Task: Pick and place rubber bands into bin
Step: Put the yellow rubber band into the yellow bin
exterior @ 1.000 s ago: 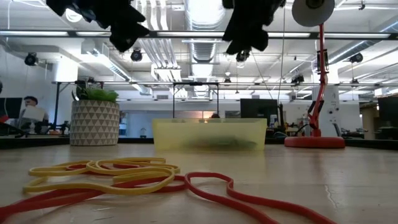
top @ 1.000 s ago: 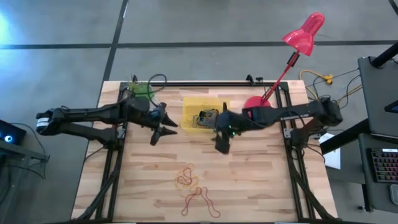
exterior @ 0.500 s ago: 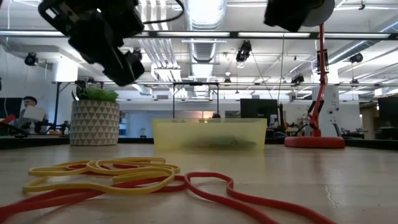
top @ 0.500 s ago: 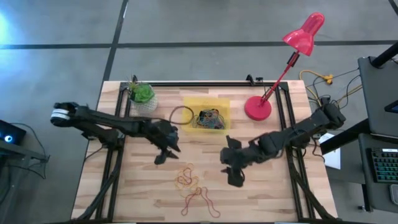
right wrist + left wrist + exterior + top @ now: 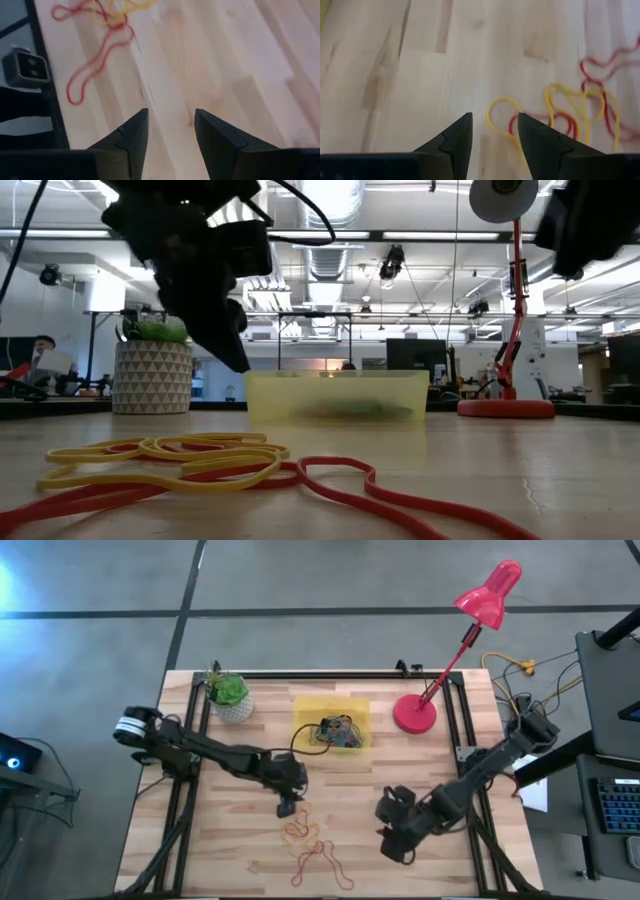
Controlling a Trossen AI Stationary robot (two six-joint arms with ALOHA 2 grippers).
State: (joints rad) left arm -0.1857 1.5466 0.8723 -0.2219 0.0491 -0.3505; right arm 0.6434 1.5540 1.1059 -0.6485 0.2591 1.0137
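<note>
Yellow and red rubber bands [image 5: 306,837] lie in a loose tangle near the table's near edge, also in the low view [image 5: 200,465], the left wrist view [image 5: 570,115] and the right wrist view [image 5: 100,30]. The yellow bin [image 5: 332,722] sits at mid-table toward the far edge and holds a heap of bands [image 5: 338,732]. My left gripper [image 5: 288,806] hangs open just on the far-left side of the tangle, above the wood [image 5: 492,120]. My right gripper [image 5: 395,845] is open, right of the tangle, over bare wood [image 5: 170,117].
A white plant pot [image 5: 232,698] stands at the far left, a red desk lamp base [image 5: 414,714] at the far right. Black frame rails [image 5: 183,800] run along both table sides. Bare wood lies between the bin and the tangle.
Both arms have swung from the bin toward the table's near edge. The left gripper has moved near and right and has come down beside the tangle. The right gripper has moved near and right, ending beside the tangle. The bands on the table have stayed put.
</note>
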